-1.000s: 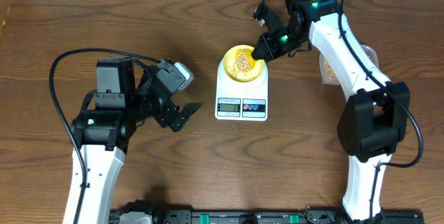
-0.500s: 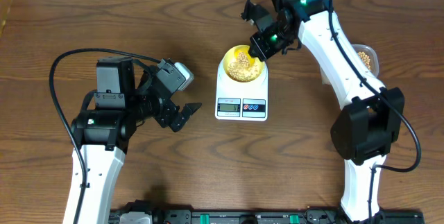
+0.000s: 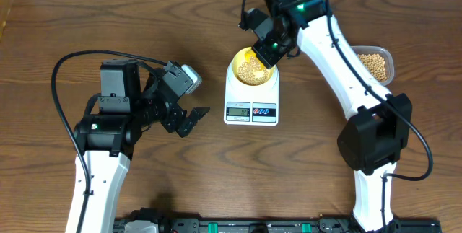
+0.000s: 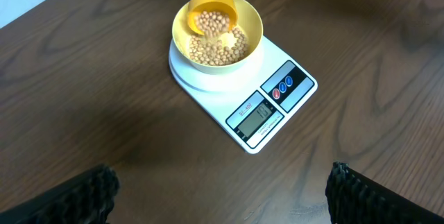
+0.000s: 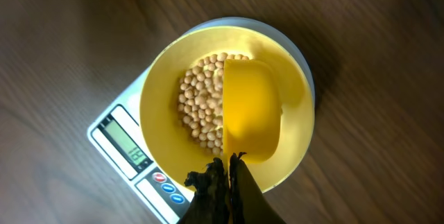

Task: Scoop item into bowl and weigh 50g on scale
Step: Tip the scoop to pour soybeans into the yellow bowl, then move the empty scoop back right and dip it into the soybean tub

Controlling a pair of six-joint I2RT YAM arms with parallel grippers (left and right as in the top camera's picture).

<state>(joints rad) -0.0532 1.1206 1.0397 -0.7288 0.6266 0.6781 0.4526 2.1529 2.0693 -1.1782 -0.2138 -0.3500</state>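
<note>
The white scale [image 3: 250, 110] stands mid-table with the pale yellow bowl [image 3: 236, 68] on its platform. Tan beans [image 5: 198, 102] lie in the bowl. My right gripper [image 5: 227, 175] is shut on the handle of a bright yellow scoop [image 5: 251, 109]. The scoop is tipped on its side over the bowl. In the left wrist view the scoop [image 4: 211, 5] tilts down and beans [image 4: 211, 44] spill from it into the bowl [image 4: 255, 33]. My left gripper [image 3: 193, 120] hangs open left of the scale, with nothing between its fingers [image 4: 83, 196].
A clear plastic tub [image 3: 390, 58] holding more beans sits at the right, past the right arm. The scale's display [image 4: 258, 116] faces the front edge. Bare wooden table lies between the left gripper and the scale.
The right gripper has turned almost in place, tipping the scoop at the bowl. The tub is less hidden by the right arm. The left arm has not moved.
</note>
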